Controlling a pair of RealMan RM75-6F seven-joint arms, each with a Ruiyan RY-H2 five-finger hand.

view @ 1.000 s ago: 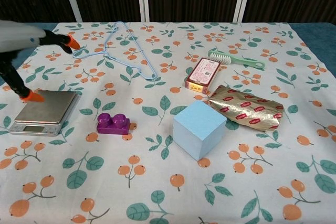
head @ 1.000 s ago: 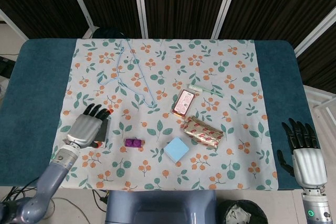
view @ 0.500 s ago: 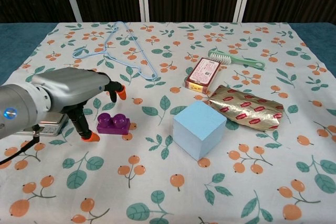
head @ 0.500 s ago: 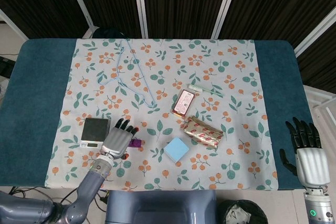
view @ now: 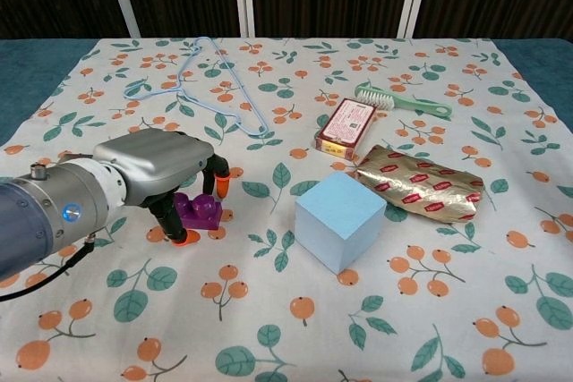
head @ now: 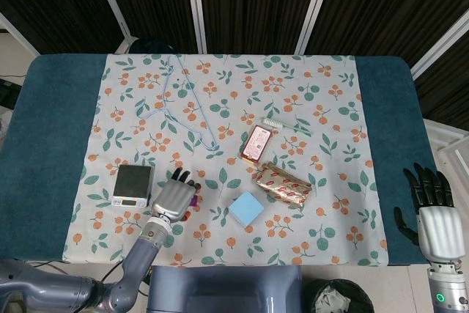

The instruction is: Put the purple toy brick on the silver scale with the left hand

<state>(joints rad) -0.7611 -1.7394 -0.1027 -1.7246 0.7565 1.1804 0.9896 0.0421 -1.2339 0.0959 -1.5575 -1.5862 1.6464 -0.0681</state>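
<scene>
Purple brick under your left hand

Purple toy brick [view: 201, 210] sits on the counter [head: 44, 144], just right of the silver scale [head: 134, 184]. Your left hand [view: 161, 167] arches over it, fingertips [view: 220, 187] curled either side; grasp uncertain. Right hand [head: 432, 214] splayed, holding nothing, far right of the scale.

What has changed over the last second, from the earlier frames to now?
The left hand left its spot over the silver scale, swung right to the purple toy brick and now arches over it, fingertips down on either side. Whether it grips the brick yet is unclear. The brick, scale, blue cube and other items stayed in place. The right hand drifted slightly at the table's edge.
</scene>
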